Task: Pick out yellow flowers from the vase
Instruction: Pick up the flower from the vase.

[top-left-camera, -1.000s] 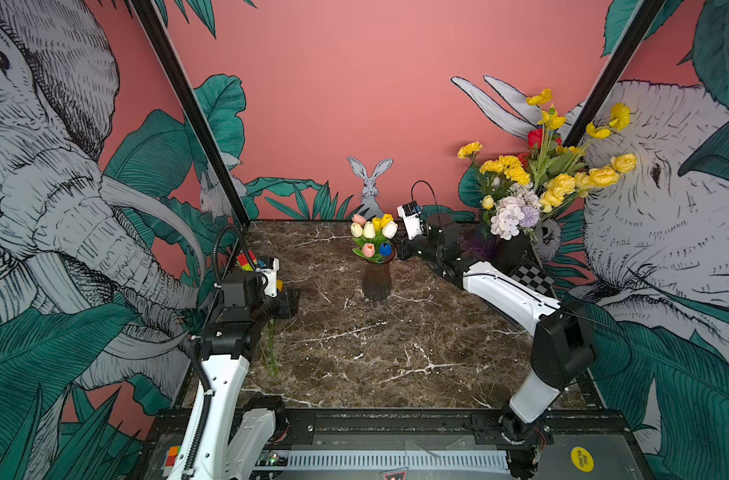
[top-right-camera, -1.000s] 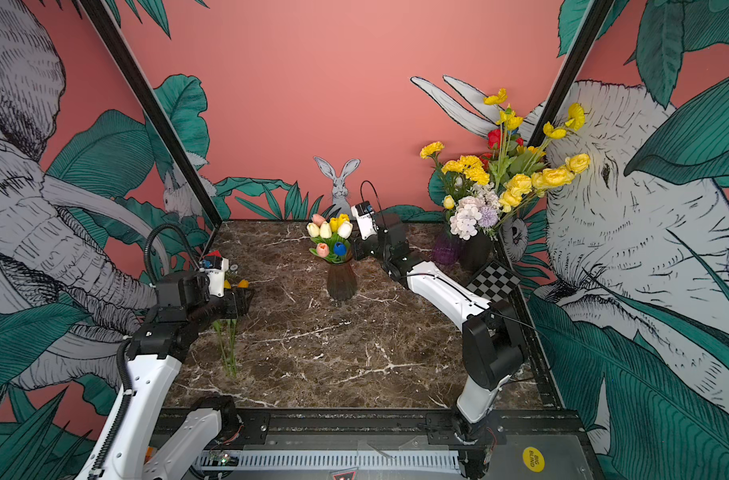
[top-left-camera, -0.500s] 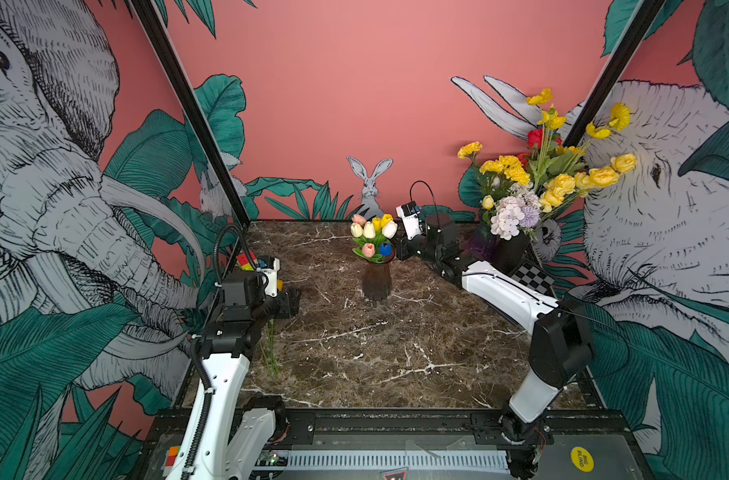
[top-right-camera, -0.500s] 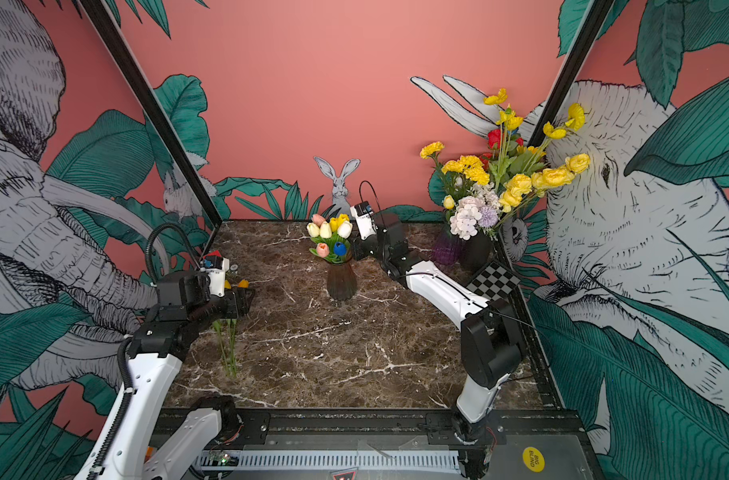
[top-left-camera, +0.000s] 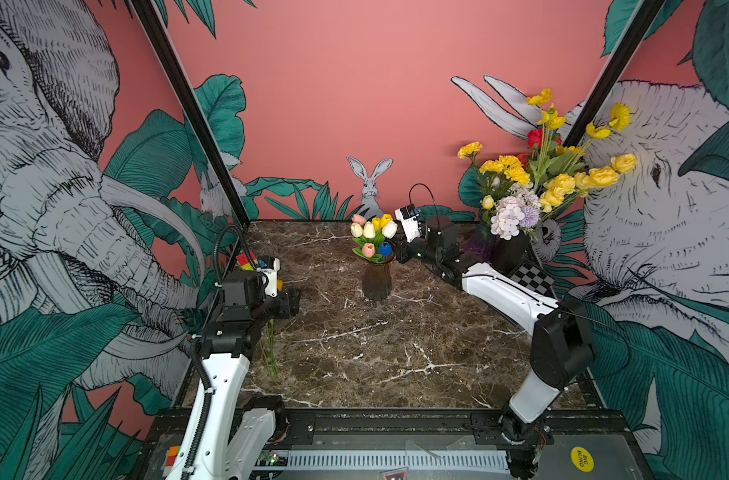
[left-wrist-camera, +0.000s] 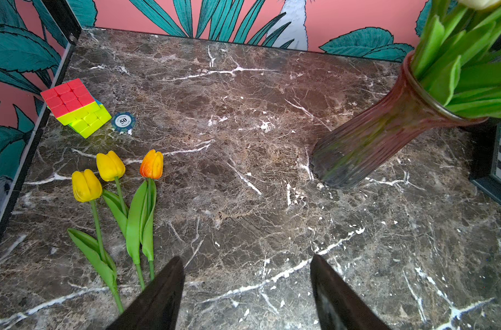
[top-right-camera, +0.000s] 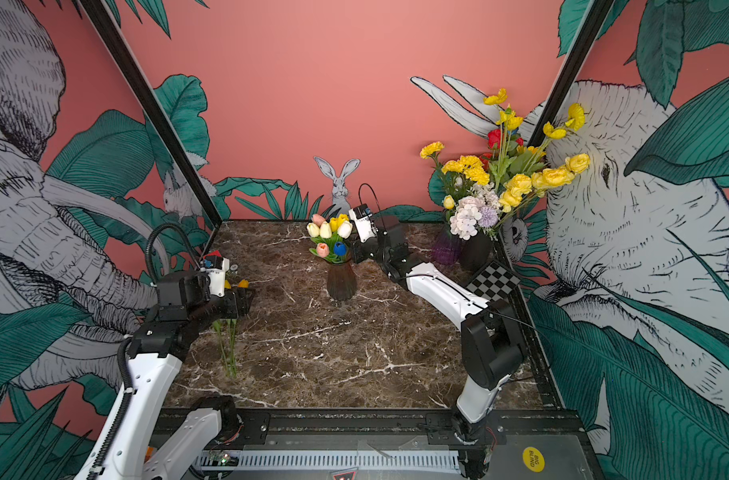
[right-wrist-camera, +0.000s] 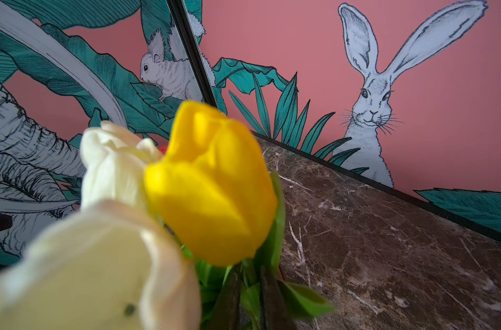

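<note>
A ribbed brown vase (top-left-camera: 376,282) (top-right-camera: 341,282) (left-wrist-camera: 380,137) stands mid-table with white, pink and blue tulips and two yellow tulips (top-left-camera: 381,221) (top-right-camera: 338,222) (right-wrist-camera: 212,188). My right gripper (right-wrist-camera: 250,274) (top-left-camera: 398,249) reaches into this bunch from the right. It is still slightly open around the green stem just below one yellow head. Two yellow tulips (left-wrist-camera: 86,185) (left-wrist-camera: 110,165) and an orange-yellow one (left-wrist-camera: 152,164) lie flat near the left edge. My left gripper (left-wrist-camera: 246,257) (top-left-camera: 290,303) hovers open beside their stems (top-right-camera: 229,345), holding nothing.
A large bouquet (top-left-camera: 520,199) with many yellow blooms, red roses and lilac-white clusters fills dark vases at the back right, beside a purple vase (top-left-camera: 481,245) and a checkerboard (top-left-camera: 531,276). A colour cube (left-wrist-camera: 75,107) and a poker chip (left-wrist-camera: 123,121) sit at the back left.
</note>
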Available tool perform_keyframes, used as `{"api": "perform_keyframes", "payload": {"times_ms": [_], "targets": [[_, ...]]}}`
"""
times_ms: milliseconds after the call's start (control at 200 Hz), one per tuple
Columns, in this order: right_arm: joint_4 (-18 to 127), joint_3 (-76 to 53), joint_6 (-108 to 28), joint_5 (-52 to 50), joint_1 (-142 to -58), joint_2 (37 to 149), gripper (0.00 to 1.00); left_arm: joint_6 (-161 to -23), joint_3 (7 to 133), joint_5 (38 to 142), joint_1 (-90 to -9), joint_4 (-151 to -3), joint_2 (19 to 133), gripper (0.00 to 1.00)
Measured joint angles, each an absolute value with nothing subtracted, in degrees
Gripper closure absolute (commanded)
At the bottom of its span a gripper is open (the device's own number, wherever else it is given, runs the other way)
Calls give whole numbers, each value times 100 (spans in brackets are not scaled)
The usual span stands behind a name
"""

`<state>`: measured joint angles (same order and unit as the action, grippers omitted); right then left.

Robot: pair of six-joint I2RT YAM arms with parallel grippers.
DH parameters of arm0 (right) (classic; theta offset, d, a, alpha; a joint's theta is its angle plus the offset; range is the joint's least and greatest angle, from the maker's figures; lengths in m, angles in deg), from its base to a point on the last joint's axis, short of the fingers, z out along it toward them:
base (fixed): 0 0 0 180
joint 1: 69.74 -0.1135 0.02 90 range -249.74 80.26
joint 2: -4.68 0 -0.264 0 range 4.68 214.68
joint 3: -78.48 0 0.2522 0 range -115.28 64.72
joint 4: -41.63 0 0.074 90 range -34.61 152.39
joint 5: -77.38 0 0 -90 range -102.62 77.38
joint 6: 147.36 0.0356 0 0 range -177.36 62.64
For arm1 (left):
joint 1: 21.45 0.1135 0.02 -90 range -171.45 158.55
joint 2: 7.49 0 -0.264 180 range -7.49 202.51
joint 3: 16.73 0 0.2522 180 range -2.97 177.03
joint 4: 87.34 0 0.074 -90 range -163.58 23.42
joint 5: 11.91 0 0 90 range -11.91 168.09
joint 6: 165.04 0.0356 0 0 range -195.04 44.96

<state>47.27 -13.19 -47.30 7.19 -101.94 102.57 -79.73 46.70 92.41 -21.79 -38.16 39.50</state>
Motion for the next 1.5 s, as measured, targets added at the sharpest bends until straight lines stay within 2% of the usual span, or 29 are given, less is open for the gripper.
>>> {"api": "perform_keyframes", "payload": {"times_ms": [320,505,675,1501], "targets": [[4727,-1719,-4756,710,-10214,10462,84,-7973,4668,9241,-2179,-3818,3950,28],[4760,-1793,-4784,667,-10238,10539,90,-7971,4670,9243,-2179,-3816,3950,28],[4755,-1762,-4793,630,-10238,10519,91,-7971,4670,9246,-2179,-3818,3950,28],[4806,-1214,-4415,227,-10122,9402,99,-7971,4670,9265,-2179,-3818,3950,28]]}}
